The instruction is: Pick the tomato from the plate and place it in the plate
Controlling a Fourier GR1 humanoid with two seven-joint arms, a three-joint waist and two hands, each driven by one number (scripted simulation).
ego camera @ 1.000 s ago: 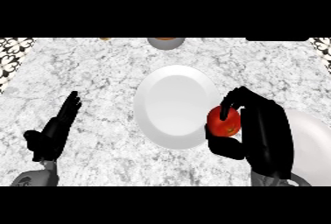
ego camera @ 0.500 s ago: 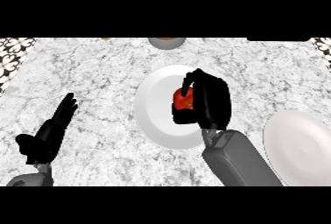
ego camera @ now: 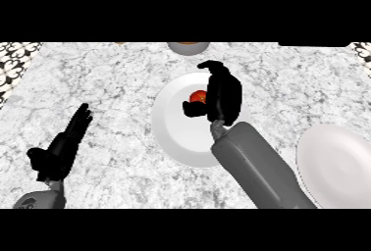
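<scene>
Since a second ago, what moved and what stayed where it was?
The right hand carried the tomato leftward and farther out, from the right edge of the middle plate to over its upper part. Whether it has let go I cannot tell. The left hand stayed open at the left; the right plate and the middle plate kept their places.

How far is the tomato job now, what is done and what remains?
Done: the tomato is at the middle plate, not the right-side plate. In hand: the right hand is against it; release unclear. Left: let go and withdraw. The left hand rests open.
</scene>
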